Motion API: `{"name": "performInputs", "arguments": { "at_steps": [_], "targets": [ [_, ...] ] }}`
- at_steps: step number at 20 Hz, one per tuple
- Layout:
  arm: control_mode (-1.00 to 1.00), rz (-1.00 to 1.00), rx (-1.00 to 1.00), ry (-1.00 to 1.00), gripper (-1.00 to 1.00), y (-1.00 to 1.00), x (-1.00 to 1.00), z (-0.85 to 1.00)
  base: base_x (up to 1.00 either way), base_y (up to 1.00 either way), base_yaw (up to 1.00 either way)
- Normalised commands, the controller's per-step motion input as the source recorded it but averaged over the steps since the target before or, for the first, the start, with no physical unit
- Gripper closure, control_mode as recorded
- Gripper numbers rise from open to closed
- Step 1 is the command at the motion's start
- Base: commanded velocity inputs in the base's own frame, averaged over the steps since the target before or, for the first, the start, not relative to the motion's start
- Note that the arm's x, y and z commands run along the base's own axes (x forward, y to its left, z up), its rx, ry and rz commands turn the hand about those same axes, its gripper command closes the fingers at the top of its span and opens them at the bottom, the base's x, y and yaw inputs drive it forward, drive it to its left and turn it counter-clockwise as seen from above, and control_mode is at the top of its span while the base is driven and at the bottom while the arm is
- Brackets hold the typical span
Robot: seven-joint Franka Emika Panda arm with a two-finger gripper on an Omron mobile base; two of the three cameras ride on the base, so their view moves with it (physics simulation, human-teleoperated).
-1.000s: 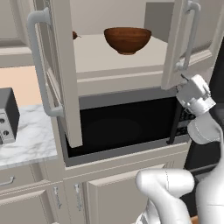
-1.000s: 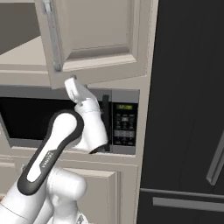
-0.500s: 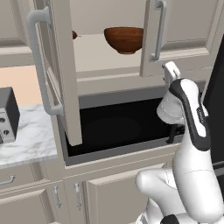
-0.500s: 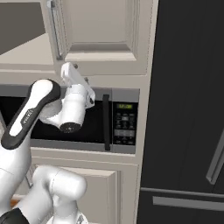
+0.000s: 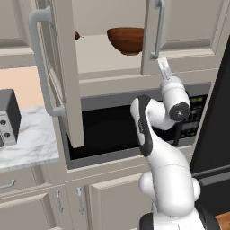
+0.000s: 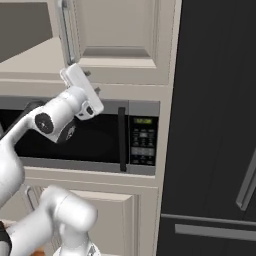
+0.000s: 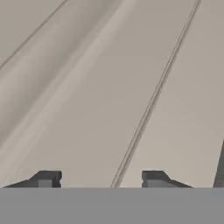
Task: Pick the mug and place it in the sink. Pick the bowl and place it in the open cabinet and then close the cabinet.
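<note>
The end effector [image 7: 99,178] points at the lower edge of the cabinet's right door [image 5: 179,31], its fingers apart with nothing between them; farther in, the bowl [image 5: 127,40] sits on the cabinet [image 5: 96,54] shelf

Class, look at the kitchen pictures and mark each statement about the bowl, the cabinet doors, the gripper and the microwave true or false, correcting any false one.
1. The bowl sits on the cabinet shelf. True.
2. Both cabinet doors are shut. False: both stand open.
3. The gripper holds the bowl. False: its fingers are apart and empty, near the right door's lower edge.
4. The microwave is below the cabinet. True.
5. The microwave door hangs open. False: it is closed.
</note>
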Motion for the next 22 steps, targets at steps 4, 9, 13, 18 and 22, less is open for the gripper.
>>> {"name": "performInputs", "arguments": {
  "at_steps": [4, 9, 13, 18, 22],
  "targets": [
    [-1.00, -0.11, 0.01, 0.75, -1.00, 0.00, 0.90, 0.82, 0.00, 0.00, 0.00],
    [-1.00, -0.07, 0.02, 0.74, -1.00, 0.00, 0.98, 0.81, 0.00, 0.00, 0.00],
    [-1.00, -0.04, 0.07, 0.72, -1.00, -0.15, 0.74, 0.69, 0.00, 0.00, 0.00],
    [-1.00, 0.06, 0.06, 0.20, -1.00, -0.15, -0.59, 0.82, 0.00, 0.00, 0.00],
    [-1.00, 0.00, 0.00, -0.05, -1.00, 0.04, -1.00, 0.99, 0.00, 0.00, 0.00]
  ]
}}
